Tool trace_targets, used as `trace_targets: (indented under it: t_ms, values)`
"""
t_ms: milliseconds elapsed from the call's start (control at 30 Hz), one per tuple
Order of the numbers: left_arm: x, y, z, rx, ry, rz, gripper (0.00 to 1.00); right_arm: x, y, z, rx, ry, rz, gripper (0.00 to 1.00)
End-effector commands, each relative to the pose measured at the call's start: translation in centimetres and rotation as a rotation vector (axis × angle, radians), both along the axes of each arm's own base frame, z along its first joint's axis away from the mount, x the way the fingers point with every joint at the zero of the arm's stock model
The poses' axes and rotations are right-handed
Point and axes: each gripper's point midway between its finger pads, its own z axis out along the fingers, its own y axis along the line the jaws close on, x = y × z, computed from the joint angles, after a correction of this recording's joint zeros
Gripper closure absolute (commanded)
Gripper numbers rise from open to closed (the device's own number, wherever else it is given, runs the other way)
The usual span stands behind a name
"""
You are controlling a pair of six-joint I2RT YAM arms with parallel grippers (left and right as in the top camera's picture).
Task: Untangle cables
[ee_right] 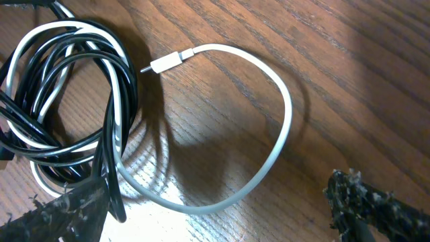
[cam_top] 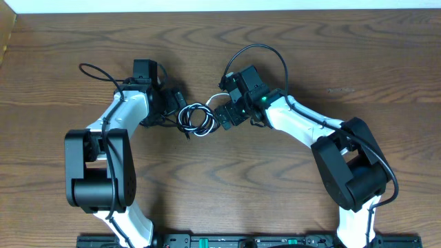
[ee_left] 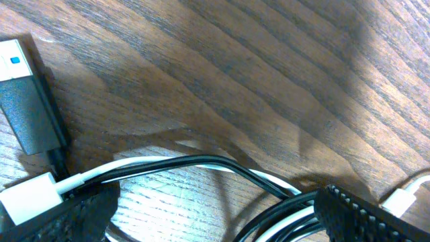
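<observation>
The cables [cam_top: 195, 118] lie in a small tangled coil of black and white cord on the wooden table, between my two grippers. My left gripper [cam_top: 175, 105] is at the coil's left edge, open. In the left wrist view its fingers [ee_left: 77, 214] stand wide apart, with black and white strands [ee_left: 201, 163] running across the gap untouched. A black USB plug [ee_left: 25, 101] lies to the left. My right gripper [cam_top: 222, 114] is open at the coil's right edge. The right wrist view shows the black coil [ee_right: 60, 101] and a white cable loop [ee_right: 282, 134] curving between the spread fingertips [ee_right: 376, 208].
The arms' own thick black wires arch over the table, one behind the left arm [cam_top: 96, 71] and one above the right gripper [cam_top: 265, 52]. Bare wooden tabletop [cam_top: 220, 186] stretches in front of the coil. The table's far edge [cam_top: 220, 9] runs along the top.
</observation>
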Motion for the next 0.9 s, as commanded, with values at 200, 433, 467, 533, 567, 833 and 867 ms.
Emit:
trace_targets:
  t_ms: [200, 433, 467, 533, 567, 833, 867]
  values:
    - [-2.0, 0.1, -2.4, -0.01, 0.094, 0.025, 0.76, -0.3, 0.1, -0.7, -0.008, 0.011, 0.002, 0.01]
    - [-2.0, 0.1, -2.4, -0.002, 0.088, -0.008, 0.92, -0.3, 0.1, -0.7, -0.008, 0.011, 0.002, 0.01]
    - [-1.9, 0.0, -2.3, 0.001, 0.084, -0.02, 0.93, -0.3, 0.1, -0.7, -0.008, 0.011, 0.002, 0.01]
    - [-1.8, 0.0, -1.9, 0.001, 0.072, -0.039, 0.93, -0.3, 0.1, -0.7, -0.008, 0.011, 0.002, 0.01]
    - [-1.7, -0.4, -1.4, -0.015, 0.056, -0.069, 0.92, -0.2, 0.1, -0.7, -0.008, 0.011, 0.002, 0.01]
    - [-1.6, -2.5, 2.1, -0.111, -0.029, -0.199, 0.92, -0.2, 0.1, -0.6, -0.005, 0.008, 0.002, 0.01]
    - [-1.6, -2.5, 2.0, -0.111, -0.025, -0.199, 0.92, -0.2, 0.1, -0.6, -0.005, 0.007, 0.002, 0.01]
